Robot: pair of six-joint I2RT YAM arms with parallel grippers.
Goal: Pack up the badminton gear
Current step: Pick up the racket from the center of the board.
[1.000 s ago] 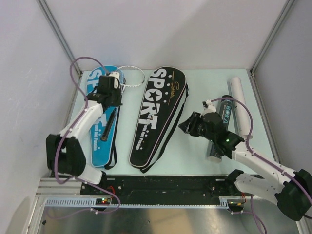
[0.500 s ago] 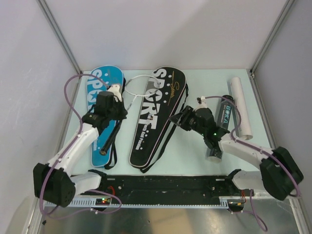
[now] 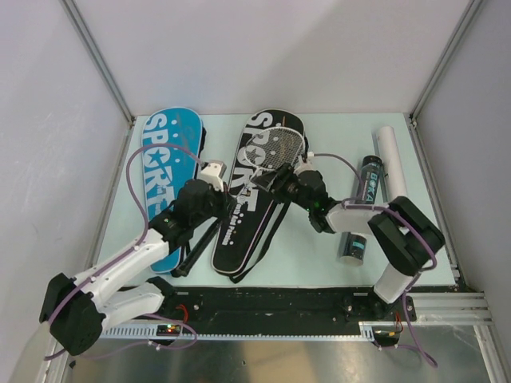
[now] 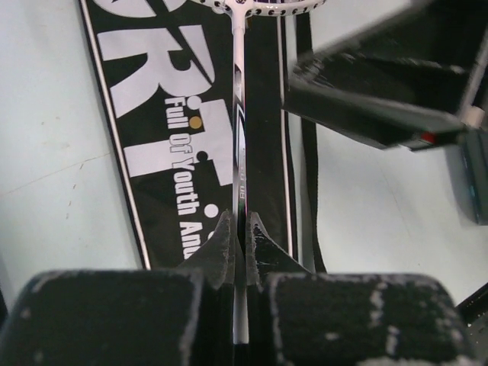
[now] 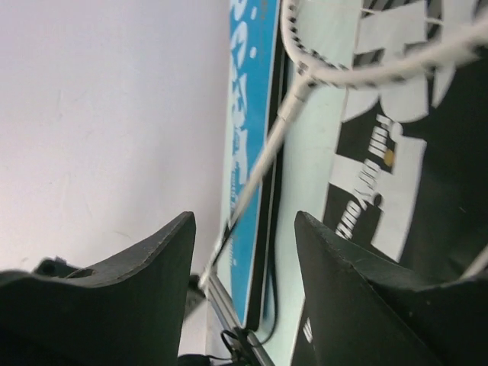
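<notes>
Jaws during the handover: the left jaws are pressed together on the thin white shaft of the racket, pinching it between head and handle. The right jaws stand spread with nothing between them, at the racket's shaft, over the middle of the black bag just below the racket's strung head; whether they touch the bag cannot be told. The racket lies lengthwise above this bag, its head over the wide upper end. Its dark handle reaches off the lower left edge, between the black bag and the blue bag. A black tube and a white tube rest side by side at the right of the table. Whether the bag's zip is open is not visible. The step in hand appears to be passing the racket to the right jaws. Done well, the right jaws would close on the racket's shaft just below its head. The left jaws would hold the shaft steady, so the right jaws can close on it. A pinch on so slim a shaft probably lets the racket swivel, so a slow handover suits best.
</notes>
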